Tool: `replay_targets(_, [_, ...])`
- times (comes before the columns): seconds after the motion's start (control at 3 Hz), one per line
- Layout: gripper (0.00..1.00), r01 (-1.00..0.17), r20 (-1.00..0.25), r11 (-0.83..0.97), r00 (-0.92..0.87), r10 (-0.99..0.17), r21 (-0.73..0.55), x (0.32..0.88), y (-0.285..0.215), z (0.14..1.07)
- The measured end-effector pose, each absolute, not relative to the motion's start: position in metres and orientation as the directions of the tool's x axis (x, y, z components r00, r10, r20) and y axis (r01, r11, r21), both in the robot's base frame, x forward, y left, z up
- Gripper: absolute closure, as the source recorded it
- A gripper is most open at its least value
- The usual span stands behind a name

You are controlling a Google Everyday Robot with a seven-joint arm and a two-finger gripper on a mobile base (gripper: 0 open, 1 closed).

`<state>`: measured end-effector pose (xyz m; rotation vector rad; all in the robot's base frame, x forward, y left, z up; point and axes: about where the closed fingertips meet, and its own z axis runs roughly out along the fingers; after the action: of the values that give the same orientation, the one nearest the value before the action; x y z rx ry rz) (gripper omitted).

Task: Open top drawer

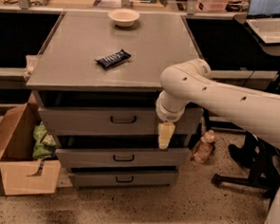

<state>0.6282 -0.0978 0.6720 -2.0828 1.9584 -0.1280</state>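
Approach step: the gripper (pixel 165 135) hangs before the right end of the top drawer (pixel 82 121), fingers open, holding nothing. Next it likely must travel left to the handle (pixel 124 119) (small dark loop at centre) and close to grasp it.

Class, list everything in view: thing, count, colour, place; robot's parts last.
top drawer: 1, grey, uppermost front of cabinet
middle drawer: 1, grey, below it
bottom drawer: 1, grey, lowest
bowl: 1, cream, back of cabinet top
snack bar: 1, dark, middle of cabinet top
cardboard box: 1, brown, floor left of cabinet
bag: 1, green, inside box
bottle: 1, brownish, floor right of cabinet
laptop: 1, silver, desk upper right
arm: 1, white, from right
pincer: 1, yellowish, before top drawer, right of handle
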Motion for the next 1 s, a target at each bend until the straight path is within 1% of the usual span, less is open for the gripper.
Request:
replay_targets(0.33, [0.00,-0.968,-0.137,-0.048,0.084,-0.987,-0.246,0.632,-0.096,0.664])
replay_targets(1.0, [0.50,-0.973,-0.167,-0.056,0.096,-0.981,-0.225,0.630,-0.096,0.652])
